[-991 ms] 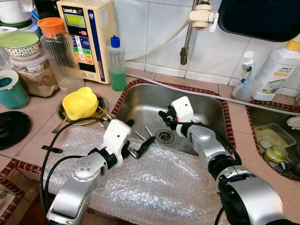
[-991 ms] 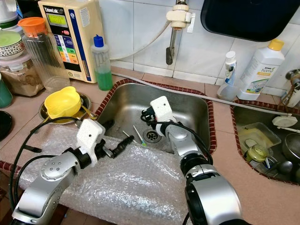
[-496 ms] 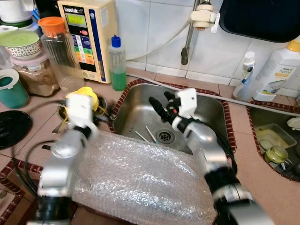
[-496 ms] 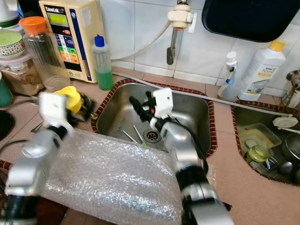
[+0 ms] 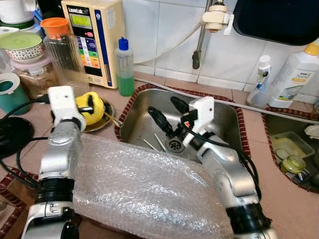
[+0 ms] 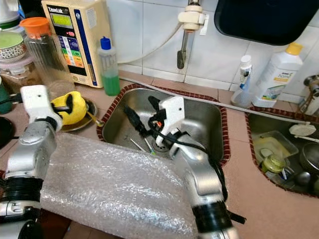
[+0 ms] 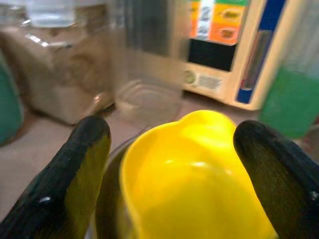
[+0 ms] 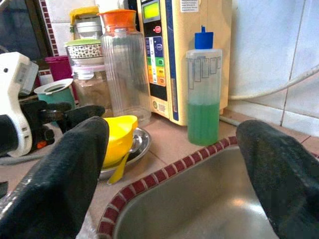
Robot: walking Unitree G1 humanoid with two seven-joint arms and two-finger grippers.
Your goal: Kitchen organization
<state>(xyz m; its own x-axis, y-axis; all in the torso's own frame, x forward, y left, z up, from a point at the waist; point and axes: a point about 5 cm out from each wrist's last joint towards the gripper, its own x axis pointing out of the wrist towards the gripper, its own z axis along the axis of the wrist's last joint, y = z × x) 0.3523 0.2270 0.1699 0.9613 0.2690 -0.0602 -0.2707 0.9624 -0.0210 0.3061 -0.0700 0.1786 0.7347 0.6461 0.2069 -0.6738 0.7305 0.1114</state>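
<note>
The left gripper [image 5: 88, 108] has its two black fingers [image 7: 75, 179] spread wide, one on each side of the yellow cup [image 7: 194, 184]. The fingers are close to the cup but I cannot tell if they touch it. The cup sits in a small metal dish [image 5: 99, 122] on the worktop [image 5: 30, 144], just beside the left rim of the sink [image 5: 219, 117]. The cup is bright yellow, smooth, with a wavy rim, and it looks empty.

The right gripper [image 5: 167, 113] hangs over the sink with its fingers [image 8: 55, 174] spread far apart, holding nothing. There is open room under it down to the drain [image 5: 174, 145], where a few thin sticks [image 5: 152, 144] lie.

A big sheet of bubble wrap [image 5: 144, 189] covers the worktop in front of the sink and hangs over its front edge.

Behind the cup it is crowded: a clear jug with an orange lid [image 5: 64, 52], a cream machine with buttons [image 5: 94, 37], and a bottle of green soap [image 5: 124, 67] near the sink's back corner. A black lid [image 5: 12, 134] lies on the worktop, farther from the sink than the dish.
</note>
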